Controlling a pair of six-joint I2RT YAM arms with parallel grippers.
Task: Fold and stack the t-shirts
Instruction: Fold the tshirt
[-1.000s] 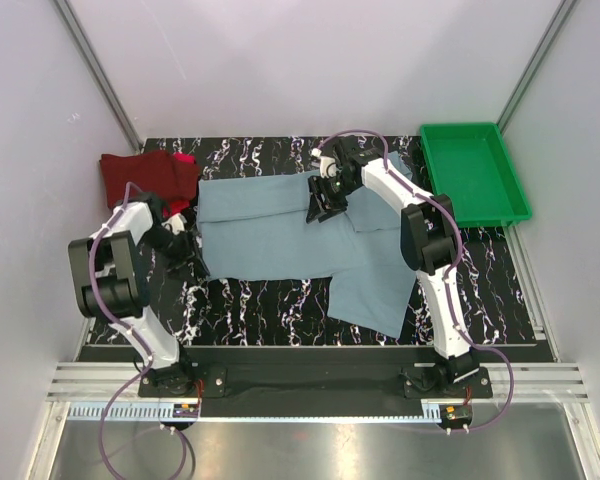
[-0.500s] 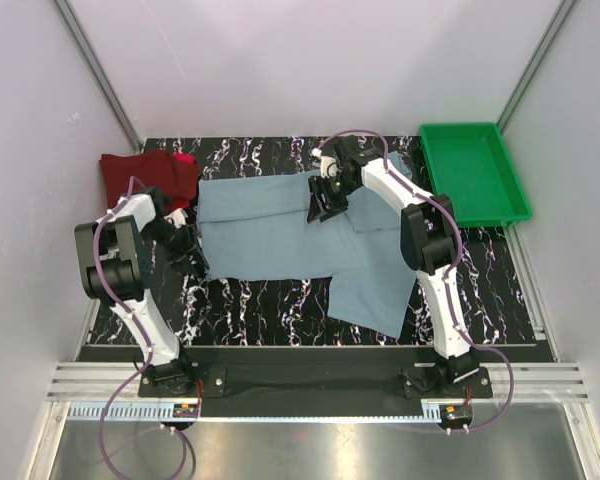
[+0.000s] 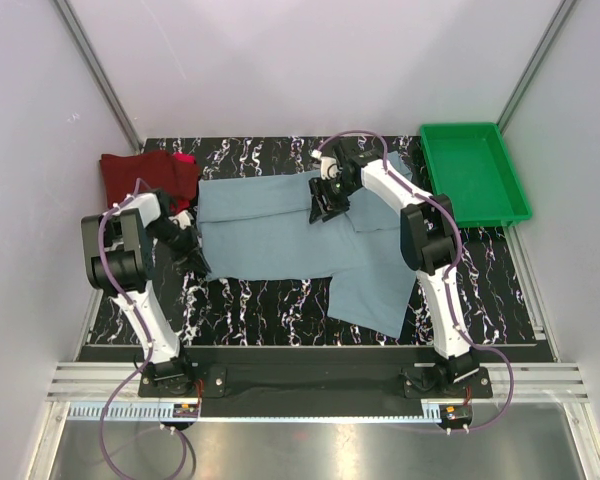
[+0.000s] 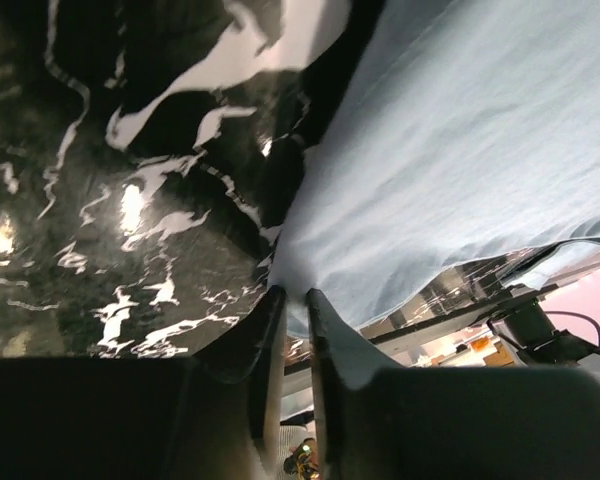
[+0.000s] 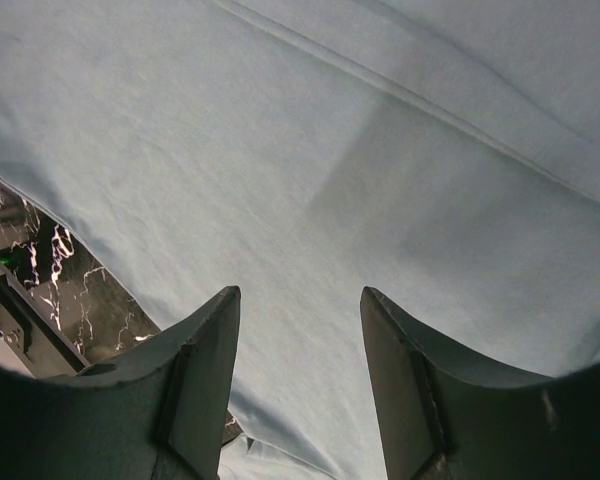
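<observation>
At the near left of the black marbled table [image 3: 250, 300], the left gripper [image 4: 292, 297] meets the near-left corner of the grey-blue t-shirt [image 3: 270, 235], its jaws drawn almost together with only a thin slit between them; whether cloth is caught there cannot be told. The shirt lies spread flat across the middle of the table, one part trailing toward the near right. Over its far half the right gripper [image 5: 300, 295] hangs with jaws well apart and nothing between them. At the far left lie a folded maroon t-shirt [image 3: 130, 175] and, touching it, a red t-shirt [image 3: 185, 160]; a green tray [image 3: 472, 165] sits far right.
</observation>
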